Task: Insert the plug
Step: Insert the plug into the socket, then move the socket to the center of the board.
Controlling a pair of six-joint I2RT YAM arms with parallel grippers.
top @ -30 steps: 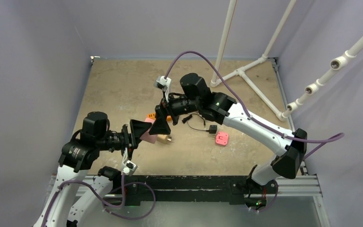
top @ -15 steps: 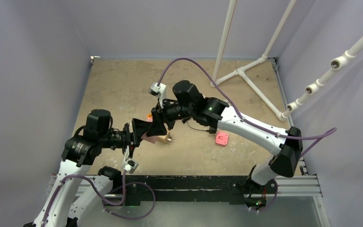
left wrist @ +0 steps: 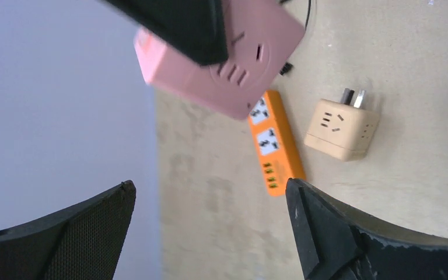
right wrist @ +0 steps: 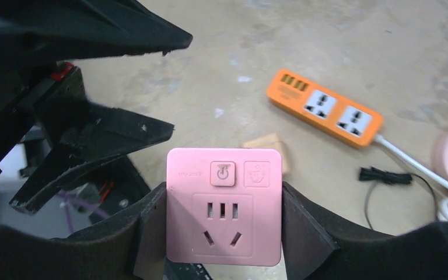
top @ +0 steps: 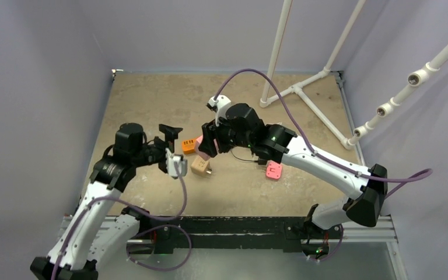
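Observation:
My right gripper is shut on a pink socket cube, its three-pin face toward the wrist camera; in the top view the right gripper holds the cube above the table. The cube also shows at the top of the left wrist view. A tan cube plug with two metal prongs lies on the table below it, also in the left wrist view. My left gripper is open and empty, left of the pink cube; the left wrist view shows its jaws wide apart.
An orange power strip lies beside the tan plug, also seen from the right wrist. A small pink adapter and a black adapter with cord lie to the right. White pipe frame stands at the back right.
Both grippers met at the pink cube before. Now the left gripper has opened and pulled away, and the right gripper holds the cube alone, shifted right.

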